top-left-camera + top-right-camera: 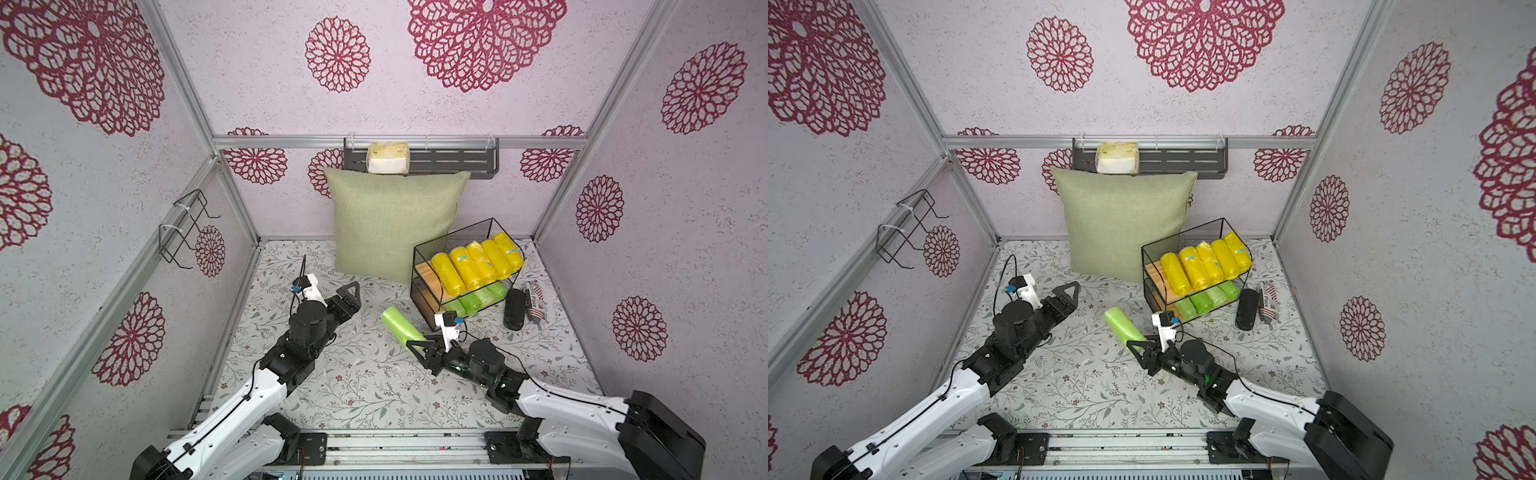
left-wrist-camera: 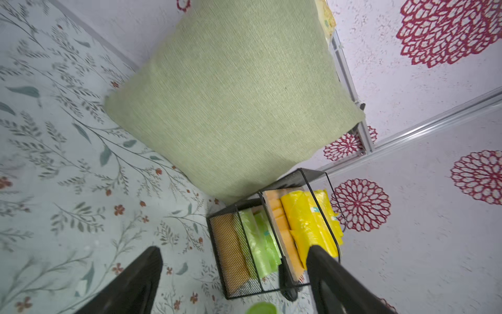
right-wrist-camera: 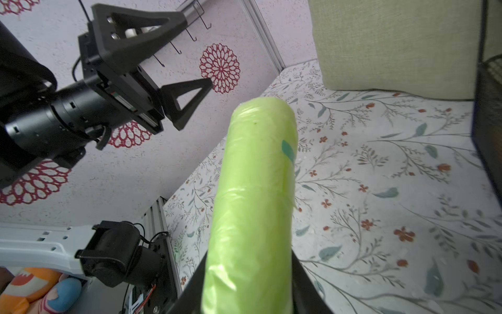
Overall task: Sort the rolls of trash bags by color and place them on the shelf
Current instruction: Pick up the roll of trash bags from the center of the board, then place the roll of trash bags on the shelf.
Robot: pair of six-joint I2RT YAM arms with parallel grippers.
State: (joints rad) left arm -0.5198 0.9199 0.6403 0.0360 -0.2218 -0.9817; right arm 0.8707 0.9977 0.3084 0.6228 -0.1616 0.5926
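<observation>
Final green roll [image 1: 400, 326] midair over worktop [image 1: 353, 374] near shelf [image 1: 457, 237], clamped in right pincer [image 1: 415, 348]; left pincer [image 3: 197, 51] apart, empty. Next (likely): slide it into lower tier [image 1: 428, 300] beside other greens [image 1: 478, 301], then release.

Shelf [image 1: 423, 270] sits right of centre in both top views, with the pillow [image 1: 395, 224] behind it to the left. It's got five rolls [image 1: 478, 264] on the upper board and four rolls [image 1: 476, 301] on the lower one. The loose roll [image 1: 399, 328] is just lower left of the shelf, pinched in the right gripper [image 1: 415, 345].
</observation>
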